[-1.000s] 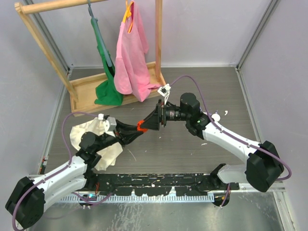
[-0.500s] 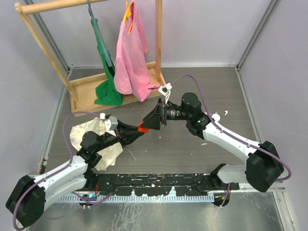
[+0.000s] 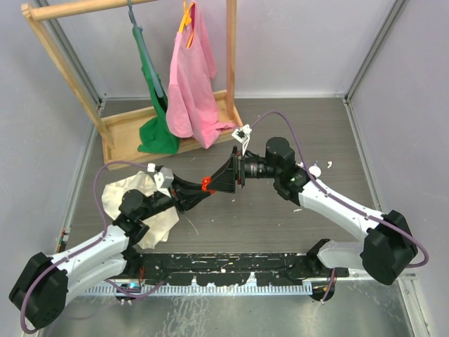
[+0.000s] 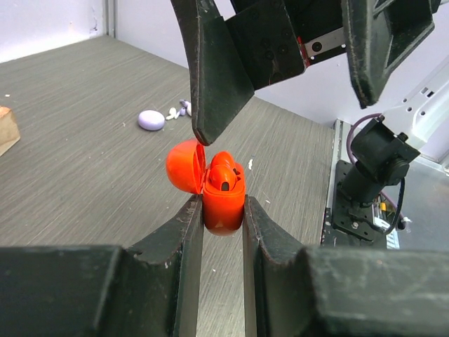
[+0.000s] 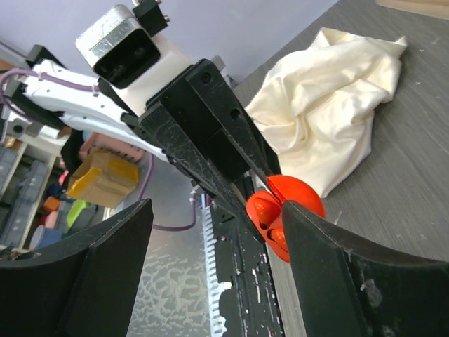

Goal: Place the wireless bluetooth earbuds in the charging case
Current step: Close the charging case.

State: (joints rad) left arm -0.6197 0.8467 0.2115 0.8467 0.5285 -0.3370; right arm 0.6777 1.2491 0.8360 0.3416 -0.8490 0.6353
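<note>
Currently, left end effector is clamping the lid-open red-orange case upright; right end effector is hovering spread just to its right, lavender charging case lying well apart

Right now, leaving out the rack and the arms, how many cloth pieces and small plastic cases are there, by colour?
Green garment: 1
Pink garment: 1
Cream cloth: 1
Red-orange case: 1, lid open, held in the left gripper
Lavender case: 1, on the table
Total: 5
</note>
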